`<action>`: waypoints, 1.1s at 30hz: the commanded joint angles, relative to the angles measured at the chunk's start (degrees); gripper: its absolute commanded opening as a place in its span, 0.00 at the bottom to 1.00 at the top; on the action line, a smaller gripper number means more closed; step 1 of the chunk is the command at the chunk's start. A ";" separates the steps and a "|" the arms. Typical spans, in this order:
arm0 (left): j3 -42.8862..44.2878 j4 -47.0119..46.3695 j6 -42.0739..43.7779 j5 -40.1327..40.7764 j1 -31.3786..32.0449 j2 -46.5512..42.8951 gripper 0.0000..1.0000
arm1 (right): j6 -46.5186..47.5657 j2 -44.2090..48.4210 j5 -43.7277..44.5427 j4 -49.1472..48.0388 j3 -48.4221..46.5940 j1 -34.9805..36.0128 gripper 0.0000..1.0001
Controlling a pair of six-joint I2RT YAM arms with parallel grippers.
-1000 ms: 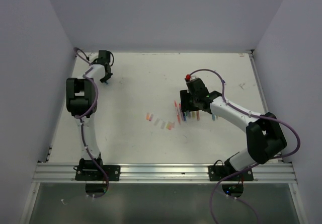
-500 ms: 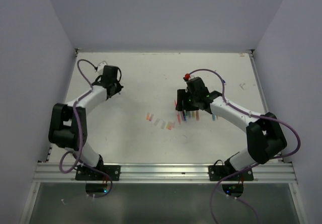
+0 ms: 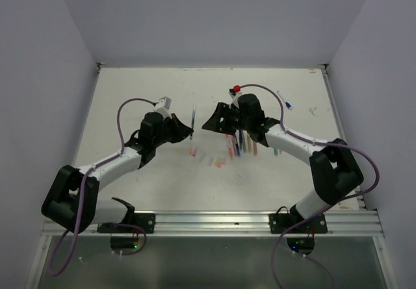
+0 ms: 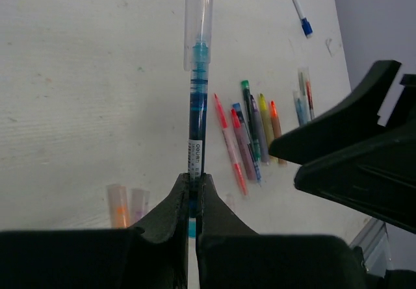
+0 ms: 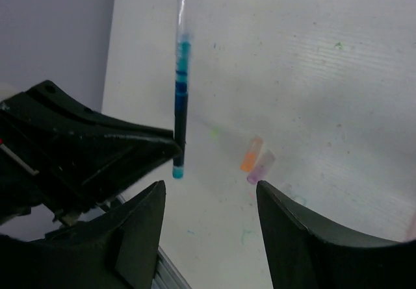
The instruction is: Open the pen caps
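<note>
The only print is on the blue pen [image 4: 197, 107]. A small white label [image 4: 196, 154] on its barrel, just above the tips of the left claw [image 4: 192, 184], carries dark lettering running along the pen's length. It is too small and blurred to read. No other writing can be read.

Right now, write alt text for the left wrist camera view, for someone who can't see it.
The left pincer is shut on a blue pen that points away over the white table, its clear cap on. To the right lies a row of coloured pens, with the black right pincer beside them; two loose caps lie lower left.
</note>
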State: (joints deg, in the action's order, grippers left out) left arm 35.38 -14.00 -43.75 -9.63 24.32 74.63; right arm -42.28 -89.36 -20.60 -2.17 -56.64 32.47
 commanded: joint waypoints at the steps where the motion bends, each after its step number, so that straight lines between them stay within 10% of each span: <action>1: -0.57 -8.06 1.21 -4.35 3.36 0.17 0.00 | -7.80 -3.01 -3.92 -10.82 -0.31 1.19 0.61; 9: -0.75 -7.80 0.07 -1.01 7.50 -1.68 0.00 | -8.87 -5.12 -1.99 -15.49 -0.05 1.81 0.51; 19: 0.39 -7.71 -0.20 -0.57 9.17 -1.07 0.00 | -8.79 -8.11 -2.60 -17.87 1.01 2.16 0.00; 25: 2.68 0.10 1.91 6.01 9.08 -3.87 0.65 | -2.83 -6.09 -1.90 -13.30 1.71 2.16 0.00; 33: 5.67 4.24 3.76 9.28 9.08 -4.76 0.68 | 2.91 -4.86 -12.78 -14.34 5.13 2.51 0.00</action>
State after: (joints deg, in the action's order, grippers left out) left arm 38.35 -11.03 -42.04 -2.81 33.15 70.17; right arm -42.72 -96.99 -27.09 -14.35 -53.34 34.50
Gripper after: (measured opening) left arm 0.675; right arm 0.074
